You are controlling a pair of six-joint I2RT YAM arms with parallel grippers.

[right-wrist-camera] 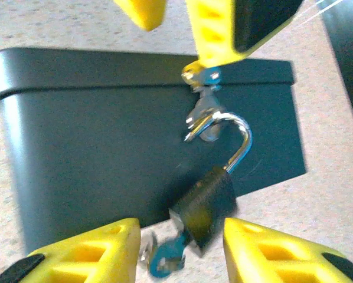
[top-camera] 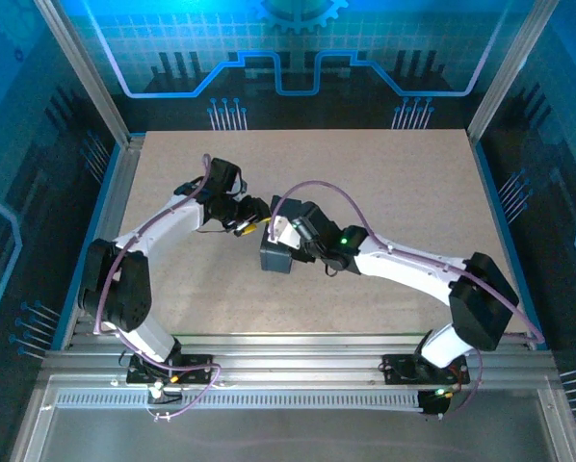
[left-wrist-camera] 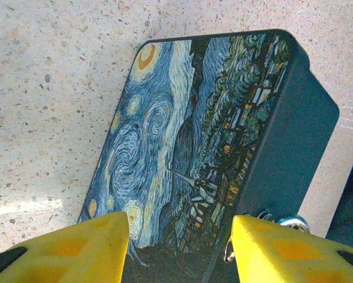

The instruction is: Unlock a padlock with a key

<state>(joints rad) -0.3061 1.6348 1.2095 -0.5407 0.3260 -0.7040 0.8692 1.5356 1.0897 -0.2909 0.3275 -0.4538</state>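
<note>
Two arms, the left arm (top-camera: 163, 226) and the right arm (top-camera: 404, 265), are seen from above to meet at the middle of the table (top-camera: 394, 183) over a closed tin (top-camera: 274, 258). Its contents are hidden.

In the left wrist view, the left gripper (left-wrist-camera: 181, 223) is set roughly half open astride the near end of the painted lid (left-wrist-camera: 164, 135). Whether the tin is pinched cannot be told. A silvery hasp (left-wrist-camera: 286, 223) is seen just beside one finger.

In the right wrist view, the right gripper (right-wrist-camera: 181, 227) is parted, with nothing clamped. The padlock (right-wrist-camera: 205, 203) is hung from the hasp by its shackle (right-wrist-camera: 238, 138), one end of which is sprung free. Its dark body is placed between the fingertips. The key (right-wrist-camera: 164, 260), blurred, is seen at the body's lower end.
</note>
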